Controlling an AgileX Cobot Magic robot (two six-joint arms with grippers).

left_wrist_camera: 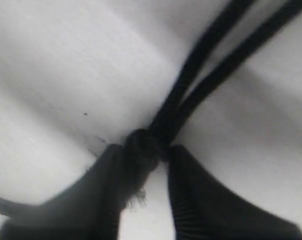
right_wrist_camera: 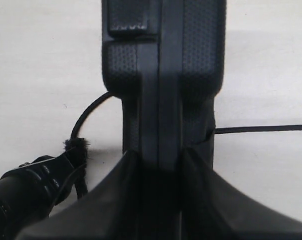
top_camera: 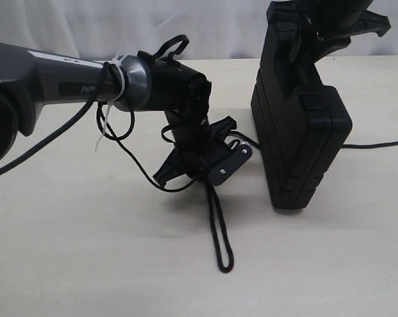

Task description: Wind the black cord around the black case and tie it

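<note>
You are at the start of the wrap: the free end of the cord is being taken up while the case is held ready. In the exterior view the black case (top_camera: pixel 301 142) stands on its narrow edge at the right of the frame, upright on the pale table (top_camera: pixel 86 264), with the right gripper (top_camera: pixel 324 30) clamped over its top edge at the upper right. The right wrist view shows that gripper's fingers (right_wrist_camera: pixel 206 200) pressed against both faces of the case, so it is firmly pinching it. The left gripper (top_camera: pixel 206 177) reaches in from the left and points down at the table near the middle of the frame, just beside the case but not touching it. In the left wrist view its fingers (left_wrist_camera: pixel 196 200) sit on either side of the bulky knot (left_wrist_camera: pixel 140 150), drawn in against it, which looks like a pinch on the knot. The black cord (top_camera: pixel 220 231) lies on the table, its narrow loop trailing from the knot toward the lower middle of the frame. Another stretch curves toward the foot of the case and shows again at the right edge; whether it runs behind or under the case is hidden. Nothing is wound round the case yet. The next move probably calls for lifting the knotted end clear and carrying it round the case while the right grip holds the case steady.
</note>
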